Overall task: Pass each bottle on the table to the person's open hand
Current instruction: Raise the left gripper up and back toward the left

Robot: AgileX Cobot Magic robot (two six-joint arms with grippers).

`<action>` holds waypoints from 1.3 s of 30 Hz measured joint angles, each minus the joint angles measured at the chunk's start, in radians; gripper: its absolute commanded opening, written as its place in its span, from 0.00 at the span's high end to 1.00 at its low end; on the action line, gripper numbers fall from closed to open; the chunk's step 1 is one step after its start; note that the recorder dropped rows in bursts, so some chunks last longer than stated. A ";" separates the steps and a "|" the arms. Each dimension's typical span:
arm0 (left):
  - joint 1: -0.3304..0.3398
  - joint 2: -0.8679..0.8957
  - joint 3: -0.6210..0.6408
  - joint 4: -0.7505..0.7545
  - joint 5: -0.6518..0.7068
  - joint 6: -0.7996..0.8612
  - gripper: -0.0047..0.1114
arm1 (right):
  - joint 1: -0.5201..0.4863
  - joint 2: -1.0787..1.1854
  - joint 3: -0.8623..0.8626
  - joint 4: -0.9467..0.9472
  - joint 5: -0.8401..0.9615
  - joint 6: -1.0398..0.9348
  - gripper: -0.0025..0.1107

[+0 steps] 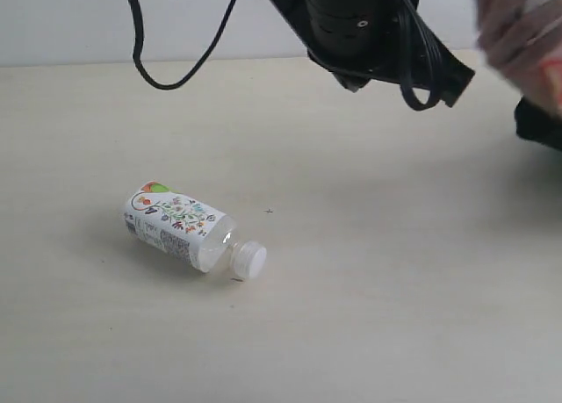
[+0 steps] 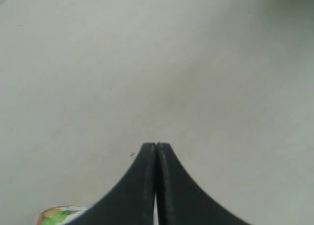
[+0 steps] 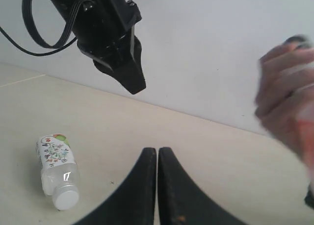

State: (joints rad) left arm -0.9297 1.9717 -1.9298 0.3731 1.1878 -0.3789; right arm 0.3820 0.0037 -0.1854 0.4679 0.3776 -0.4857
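Observation:
One clear bottle (image 1: 184, 227) with a floral label and a white cap (image 1: 248, 259) lies on its side on the pale table (image 1: 395, 289). The right wrist view shows it too, bottle (image 3: 56, 171), and the left wrist view catches a corner of its label (image 2: 56, 216). My left gripper (image 2: 156, 145) is shut on nothing, high above the table; its arm (image 1: 369, 34) hangs at the top of the exterior view. My right gripper (image 3: 157, 150) is shut and empty above the table. The person's hand (image 1: 518, 34) at the far right is blurred, fingers round something pale and orange.
A black cable (image 1: 176, 78) loops down from the left arm towards the table's back edge. A black sleeve cuff (image 1: 540, 122) shows under the hand. A pale wall (image 3: 206, 48) stands behind the table.

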 measured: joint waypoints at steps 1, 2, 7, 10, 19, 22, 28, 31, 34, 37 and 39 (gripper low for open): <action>0.000 0.000 0.000 0.016 0.012 0.024 0.96 | 0.000 0.000 0.000 0.000 0.000 0.000 0.96; 0.000 0.000 0.000 0.039 0.020 0.046 0.96 | 0.000 0.000 0.000 0.000 0.000 0.000 0.96; 0.007 -0.014 0.037 0.158 0.012 0.054 0.96 | 0.000 0.000 0.000 0.000 0.000 0.000 0.96; 0.016 -0.060 0.132 0.171 -0.087 0.060 0.96 | 0.000 0.000 0.000 0.000 0.000 0.000 0.96; 0.128 -0.327 0.622 0.176 -0.707 0.058 0.96 | 0.000 0.000 0.000 0.000 0.000 0.000 0.96; 0.196 -0.401 0.785 0.181 -0.948 0.060 0.96 | 0.000 0.000 0.000 0.000 0.000 0.000 0.96; 0.334 -0.490 1.022 0.191 -1.311 0.062 0.96 | 0.000 0.000 0.000 0.000 0.000 0.000 0.96; 0.403 -0.495 1.047 0.195 -1.345 0.064 0.96 | 0.000 0.000 0.000 0.000 0.000 0.000 0.96; 0.434 -0.495 1.051 0.199 -1.337 0.064 0.96 | 0.000 0.000 0.000 0.000 0.000 0.000 0.96; 0.457 -0.495 1.090 0.235 -1.423 0.083 0.96 | 0.000 0.000 0.000 0.000 0.000 0.000 0.96; 0.479 -0.495 1.141 0.251 -1.552 0.091 0.96 | 0.000 0.000 0.000 0.000 0.000 0.000 0.96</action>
State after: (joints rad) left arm -0.4507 1.4764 -0.7890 0.6245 -0.3646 -0.2882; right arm 0.3820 0.0037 -0.1854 0.4679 0.3776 -0.4857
